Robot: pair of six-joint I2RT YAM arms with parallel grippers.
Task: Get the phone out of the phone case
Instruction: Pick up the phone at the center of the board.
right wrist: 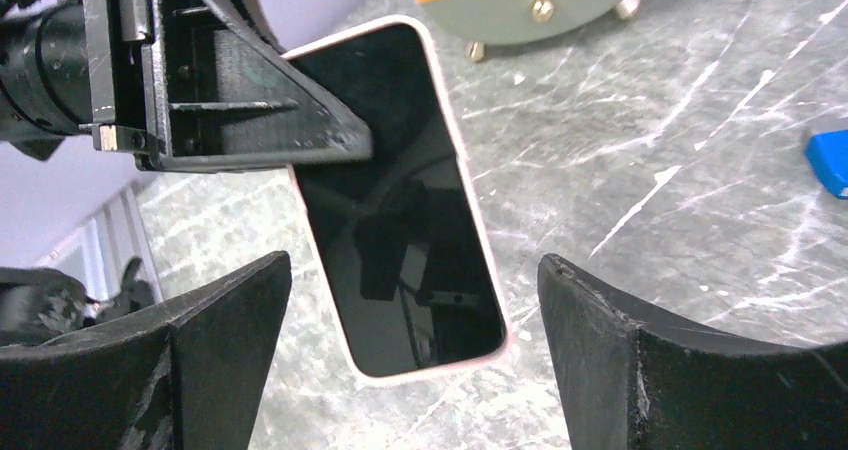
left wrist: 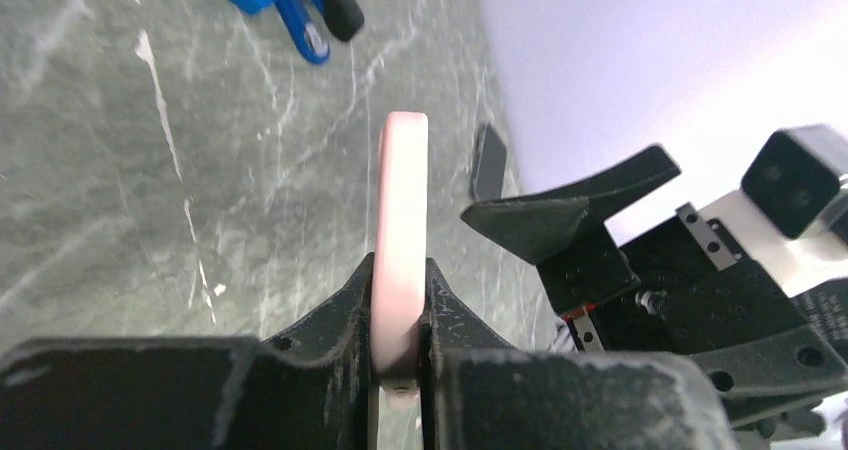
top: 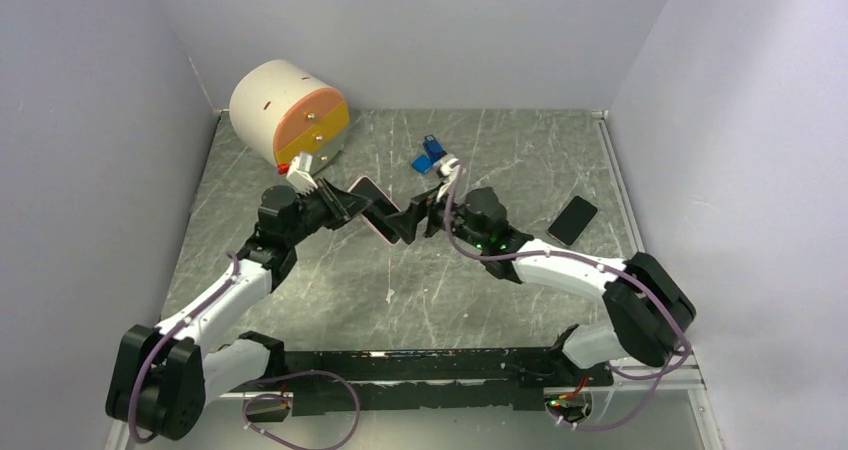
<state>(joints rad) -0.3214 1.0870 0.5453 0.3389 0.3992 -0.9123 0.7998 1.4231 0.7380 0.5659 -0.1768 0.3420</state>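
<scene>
Above the middle of the table (top: 520, 150), the left gripper (left wrist: 400, 300) clamps the pink phone case (left wrist: 402, 200) by one end, phone (right wrist: 400, 190) seated inside, while the right gripper (right wrist: 415, 262) gapes wide, facing its free end.

White shells and black joints clad the left arm (top: 215, 300) and right arm (top: 570, 267); lilac cables (top: 150, 362) loop at both ends of the black base rail (top: 440, 367). The right gripper (right wrist: 415, 262) has scuffed black fingers (right wrist: 700, 370).
</scene>
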